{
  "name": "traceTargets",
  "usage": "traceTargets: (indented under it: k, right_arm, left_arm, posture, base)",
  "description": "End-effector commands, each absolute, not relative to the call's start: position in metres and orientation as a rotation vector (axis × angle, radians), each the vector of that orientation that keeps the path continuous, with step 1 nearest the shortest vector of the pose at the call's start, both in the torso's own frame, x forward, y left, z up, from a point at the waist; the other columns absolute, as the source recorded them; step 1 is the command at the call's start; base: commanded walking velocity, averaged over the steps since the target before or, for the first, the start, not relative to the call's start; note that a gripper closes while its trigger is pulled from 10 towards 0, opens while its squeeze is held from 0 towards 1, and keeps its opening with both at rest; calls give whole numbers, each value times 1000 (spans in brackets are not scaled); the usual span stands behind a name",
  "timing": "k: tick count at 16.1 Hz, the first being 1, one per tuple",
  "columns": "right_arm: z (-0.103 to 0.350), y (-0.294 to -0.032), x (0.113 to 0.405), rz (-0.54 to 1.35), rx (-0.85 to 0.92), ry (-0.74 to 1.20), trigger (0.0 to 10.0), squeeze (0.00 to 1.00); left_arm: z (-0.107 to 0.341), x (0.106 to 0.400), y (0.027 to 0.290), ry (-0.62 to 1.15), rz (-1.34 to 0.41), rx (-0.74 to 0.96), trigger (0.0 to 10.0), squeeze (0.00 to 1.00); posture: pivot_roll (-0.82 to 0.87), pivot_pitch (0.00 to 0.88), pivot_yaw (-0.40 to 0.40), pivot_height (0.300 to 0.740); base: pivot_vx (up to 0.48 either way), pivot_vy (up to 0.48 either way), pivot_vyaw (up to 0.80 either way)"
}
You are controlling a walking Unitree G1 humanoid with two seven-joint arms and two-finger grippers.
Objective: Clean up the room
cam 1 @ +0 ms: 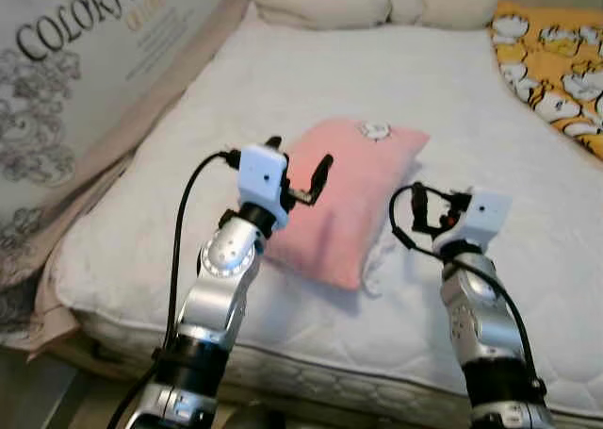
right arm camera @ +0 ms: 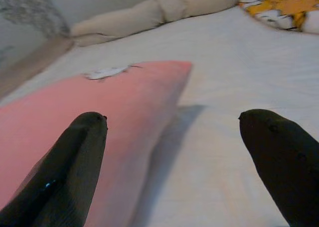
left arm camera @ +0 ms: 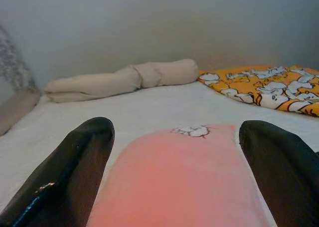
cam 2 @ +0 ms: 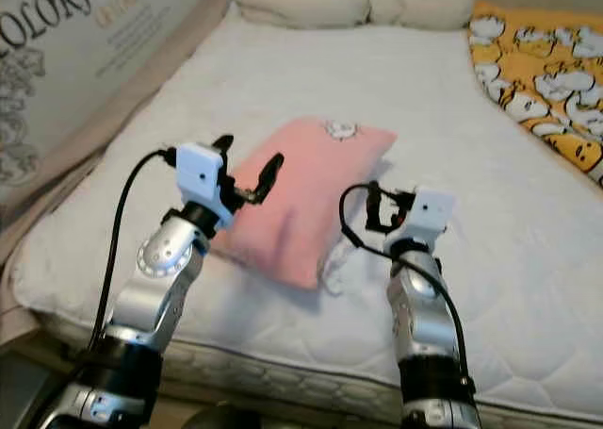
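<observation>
A pink pillow point(cam 1: 346, 195) lies flat on the white quilted mattress point(cam 1: 490, 99) of the bed, towards its near edge and roughly in the middle of its width. It is a soft, plump rectangle set at a slant, with a small white patch point(cam 1: 375, 130) near its far corner; what the patch pictures is too small to tell.

The left end effector point(cam 1: 300, 173) is raised over the pillow's near left edge, its two black fingers point(left arm camera: 65, 177) spread wide with the pillow between them in the left wrist view, holding nothing. The right end effector point(cam 1: 420, 206) sits just beside the pillow's right edge, fingers point(right arm camera: 281, 157) likewise wide apart and empty, one lined up with the pillow and the other over bare mattress.

At the head of the bed lies a long cream bolster point(cam 1: 375, 2). A yellow blanket with white cartoon figures point(cam 1: 556, 61) covers the far right side. A large printed board reading "COLORFUL" point(cam 1: 71, 80) leans along the left.
</observation>
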State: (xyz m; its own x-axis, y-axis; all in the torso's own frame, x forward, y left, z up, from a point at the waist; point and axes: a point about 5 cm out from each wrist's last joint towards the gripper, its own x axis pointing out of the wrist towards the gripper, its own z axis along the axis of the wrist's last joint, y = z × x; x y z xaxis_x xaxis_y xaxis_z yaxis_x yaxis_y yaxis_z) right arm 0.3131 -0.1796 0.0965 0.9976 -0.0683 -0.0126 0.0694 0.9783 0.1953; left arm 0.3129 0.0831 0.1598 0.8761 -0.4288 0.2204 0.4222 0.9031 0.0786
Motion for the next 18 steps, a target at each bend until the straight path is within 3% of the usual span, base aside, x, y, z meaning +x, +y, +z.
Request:
traceTargets:
  k: [1, 5, 11, 18]
  right_arm:
    - [98, -176, 317, -52, 247, 24, 10000, 0]
    - [85, -151, 309, 11, 350, 100, 10000, 0]
    - [51, -160, 326, -13, 444, 302, 10000, 0]
    - [38, -132, 329, 126, 487, 422, 10000, 0]
  left_arm:
    - [162, 311, 88, -236, -429, 43, 10000, 0]
    - [162, 309, 95, -233, -410, 54, 10000, 0]
    - [160, 294, 111, -197, -390, 92, 10000, 0]
    - [163, 281, 129, -163, -347, 134, 10000, 0]
  posture:
    - [-3, 79, 45, 740]
    - [15, 92, 42, 740]
    - [94, 162, 70, 740]
    - [165, 221, 80, 740]
  base:
    - [0, 0, 0]
    - [0, 0, 0]
    - [0, 0, 0]
    - [0, 0, 0]
